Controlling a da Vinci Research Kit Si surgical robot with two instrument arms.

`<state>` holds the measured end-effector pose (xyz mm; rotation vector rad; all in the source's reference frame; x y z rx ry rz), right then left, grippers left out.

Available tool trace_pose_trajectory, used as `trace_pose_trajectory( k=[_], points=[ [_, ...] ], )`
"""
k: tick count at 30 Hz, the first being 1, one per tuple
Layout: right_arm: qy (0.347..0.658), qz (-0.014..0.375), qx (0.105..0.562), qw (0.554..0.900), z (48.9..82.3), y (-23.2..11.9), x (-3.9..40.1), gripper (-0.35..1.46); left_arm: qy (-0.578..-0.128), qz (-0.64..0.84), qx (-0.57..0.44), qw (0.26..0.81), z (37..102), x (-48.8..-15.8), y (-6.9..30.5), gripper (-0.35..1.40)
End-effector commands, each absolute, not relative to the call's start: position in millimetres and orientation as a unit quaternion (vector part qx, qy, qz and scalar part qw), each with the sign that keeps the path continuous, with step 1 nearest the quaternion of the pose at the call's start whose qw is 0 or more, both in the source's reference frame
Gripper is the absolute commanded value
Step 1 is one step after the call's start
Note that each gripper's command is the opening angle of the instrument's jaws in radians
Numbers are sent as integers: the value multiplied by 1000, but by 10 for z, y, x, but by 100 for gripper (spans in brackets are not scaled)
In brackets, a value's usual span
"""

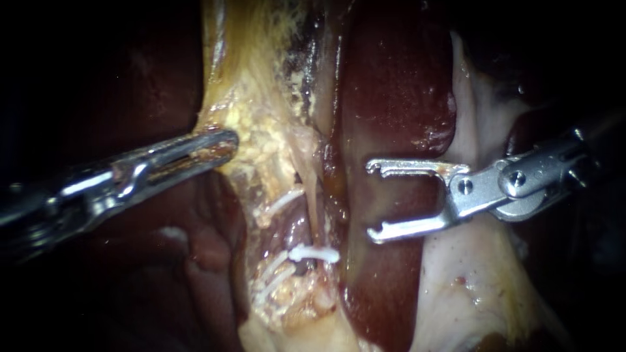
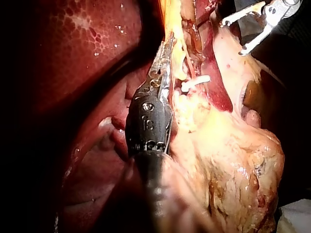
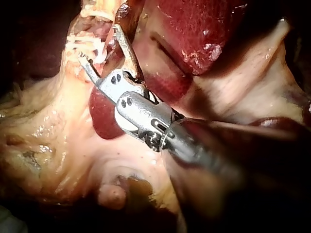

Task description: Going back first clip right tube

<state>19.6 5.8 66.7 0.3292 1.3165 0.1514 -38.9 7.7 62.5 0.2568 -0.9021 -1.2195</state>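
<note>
My right instrument (image 1: 372,200) comes in from the right, jaws wide open and empty, over a dark red liver lobe (image 1: 391,98). Its tips stand just right of a white clip (image 1: 314,253) that sits across the pale right tube (image 1: 314,195). More white clips (image 1: 272,277) cross the tube to its left. My left instrument (image 1: 220,146) is shut on yellow fatty tissue (image 1: 261,85) and holds it taut to the left. In the left wrist view its jaws (image 2: 166,46) bite that tissue beside the clip (image 2: 196,82). The right wrist view shows the open jaws (image 3: 98,41) ahead of the shaft, near the clips (image 3: 85,44).
Pale tissue lies under and below my right instrument. Dark liver (image 1: 189,261) fills the lower left. In the left wrist view my right instrument (image 2: 232,37) hangs beyond the clipped tube, and lumpy yellow fat (image 2: 228,165) spreads beside the shaft.
</note>
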Motion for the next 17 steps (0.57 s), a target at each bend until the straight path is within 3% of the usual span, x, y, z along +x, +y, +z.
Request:
trace_pose_trajectory(
  k=[1, 17],
  points=[
    [608, 70, 152, 776, 666, 59, 196, 60, -406, -552, 117, 719, 626, -391, 78, -35],
    [609, 67, 148, 776, 663, 63, 189, 60, -408, -550, 120, 719, 626, -403, 79, -35]
  ],
)
